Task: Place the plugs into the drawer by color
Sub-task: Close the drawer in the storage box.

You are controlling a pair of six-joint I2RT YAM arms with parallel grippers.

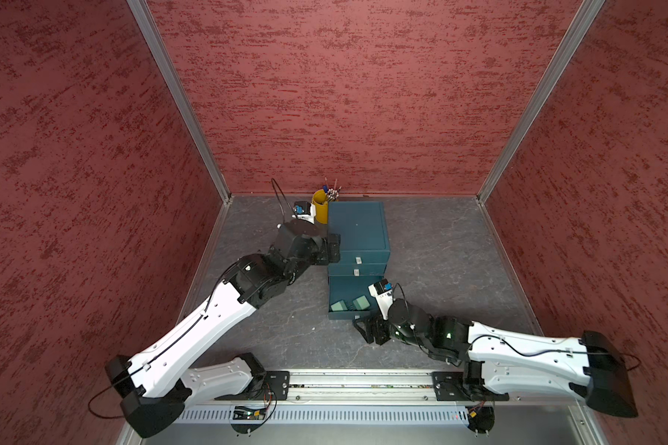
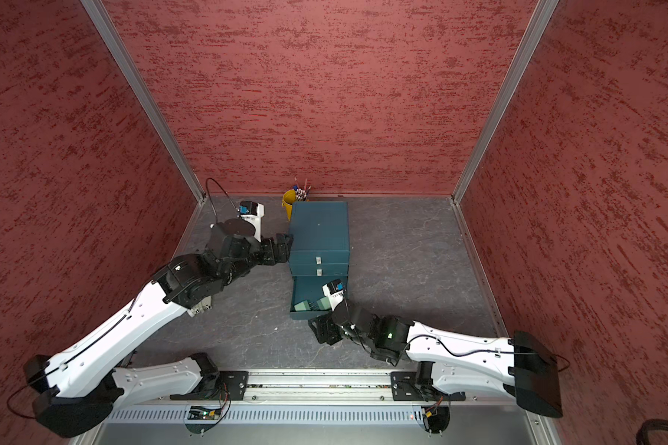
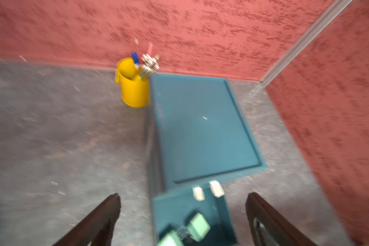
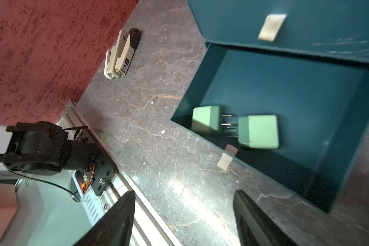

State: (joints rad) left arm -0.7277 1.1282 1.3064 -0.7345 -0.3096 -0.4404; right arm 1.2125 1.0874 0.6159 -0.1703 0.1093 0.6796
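Arms are bending in from both sides of the dark teal drawer, a chest that is standing near the back wall on the grey table. The left arm is stretching far forward with its elbow low, and the left gripper is sitting at the chest's left side, higher than the chest's top. In the blurred left wrist view, the left gripper is showing 2 fingers spread wide with nothing between them. The right arm is folding in lower, wrist bent down, and the right gripper is hanging just in front of the pulled-out bottom drawer, well above the table. In the right wrist view its fingers are standing well apart and gripping nothing.

The chest is holding 3 drawers: 2 shut, 1 open, with 3 white pull tabs showing. Lying in the open bottom drawer, near its front, are 2 mint green plugs, prongs pointing toward each other. Just beside the chest's back left corner, 1 yellow pen cup is standing upright. By the left wall, 1 beige-and-black stapler is lying on the table.
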